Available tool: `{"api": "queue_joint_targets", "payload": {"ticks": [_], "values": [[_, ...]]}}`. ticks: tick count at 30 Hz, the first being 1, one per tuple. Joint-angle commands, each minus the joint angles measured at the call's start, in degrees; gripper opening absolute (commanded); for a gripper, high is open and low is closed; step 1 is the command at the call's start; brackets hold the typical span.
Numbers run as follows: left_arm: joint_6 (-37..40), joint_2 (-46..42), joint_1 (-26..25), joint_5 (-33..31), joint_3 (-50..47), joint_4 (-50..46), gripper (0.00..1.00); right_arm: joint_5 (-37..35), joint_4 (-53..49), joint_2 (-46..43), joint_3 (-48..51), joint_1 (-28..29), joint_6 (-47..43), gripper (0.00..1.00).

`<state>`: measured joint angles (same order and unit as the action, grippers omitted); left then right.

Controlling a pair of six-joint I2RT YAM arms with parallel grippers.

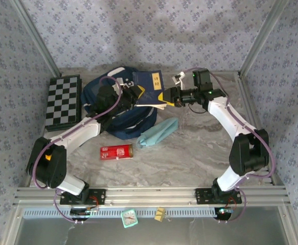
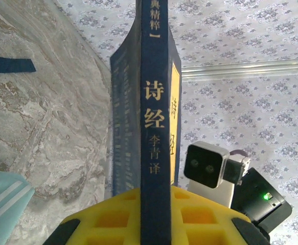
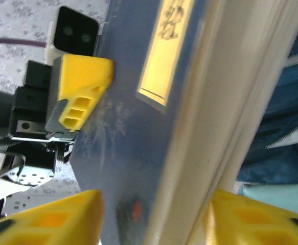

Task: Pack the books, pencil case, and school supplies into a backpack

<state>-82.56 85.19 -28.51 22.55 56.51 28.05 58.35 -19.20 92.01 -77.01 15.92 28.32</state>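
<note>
Spine title: large gold characters 诗经 run down the spine (image 2: 154,102) of the navy book (image 1: 150,84).
Spine, lower line: smaller gold characters 李青译.
Spine, top: 精粹一 in small gold print, with a cut-off character above it that looks like 典.
Cover label: the yellow label (image 2: 175,97) carries dark characters. It is seen nearly edge-on, so only the first, 诗, can be guessed.
Cover label, right wrist view: dark brush-style characters, too blurred to read.
Red box (image 1: 116,151) on the tabletop: white print, too small to read.
</note>
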Motion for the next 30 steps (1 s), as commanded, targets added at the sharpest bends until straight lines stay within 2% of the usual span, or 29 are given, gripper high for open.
{"api": "queue_joint_targets", "payload": {"ticks": [1,3,5,11,14,18,23,26,30], "values": [[0.33,-0.06,-0.47,0.66,3.21,4.61,0.00,-4.27,-2.94,-3.43,2.42,-0.38,1.32,0.77],[0.85,0.10,-0.91,0.50,3.51,6.02,0.00,-5.09,-1.86,-3.48,3.21,-0.52,4.30,0.90],[1.56,0.37,-1.51,0.33,4.16,6.62,0.00,-3.99,2.07,-2.89,4.04,-0.17,8.43,1.00],[4.30,1.17,-2.05,-0.30,5.62,4.30,0.00,1.36,19.98,-2.32,5.94,0.34,22.57,1.00],[6.27,0.94,-2.04,-1.35,5.75,0.37,0.00,2.75,29.63,-3.38,7.30,0.09,29.41,0.95],[7.52,1.47,-1.89,-1.72,5.28,-0.83,0.00,2.89,32.62,-4.09,7.71,-0.57,32.43,0.80],[8.93,1.82,-1.82,-1.65,5.06,-1.53,0.00,1.84,30.97,-3.37,7.08,-0.97,31.48,0.58],[12.38,0.77,-2.22,-3.51,5.52,-5.88,0.00,1.33,27.71,-2.14,5.91,-0.33,29.01,0.50],[15.31,-0.06,-2.95,-5.31,5.75,-8.40,0.00,-0.09,22.61,-1.04,4.78,-0.38,25.39,0.27]]}}
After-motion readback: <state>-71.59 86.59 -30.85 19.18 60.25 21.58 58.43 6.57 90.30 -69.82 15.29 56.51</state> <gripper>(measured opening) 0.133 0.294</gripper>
